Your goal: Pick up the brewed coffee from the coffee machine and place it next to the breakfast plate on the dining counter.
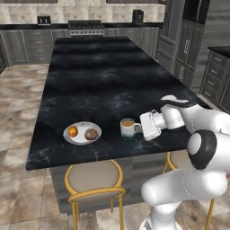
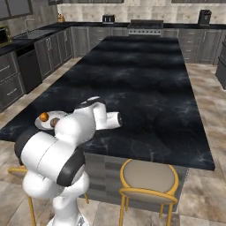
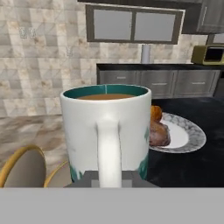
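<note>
The brewed coffee [image 1: 127,128] is a white mug with a teal base and brown liquid inside. It is held upright in the air above the near edge of the dining counter [image 1: 103,81], a little to the right of the breakfast plate [image 1: 82,134]. My gripper [image 1: 138,129] reaches in from the right and is shut on the mug's handle. In the hand view the brewed coffee [image 3: 105,131] looms close, its handle running down between my gripper's [image 3: 109,177] tips. Behind it lies the breakfast plate [image 3: 186,135] with a bun and an orange. The coffee machine [image 1: 138,16] stands on the far wall counter.
Gold-framed stools [image 1: 94,177] [image 2: 150,178] stand under the island's near edge. Dark cabinets line the walls, with a stove [image 1: 86,27] at the back and an olive microwave [image 3: 210,54] to the left. My arm hides part of the breakfast plate [image 2: 39,125] in the right base view.
</note>
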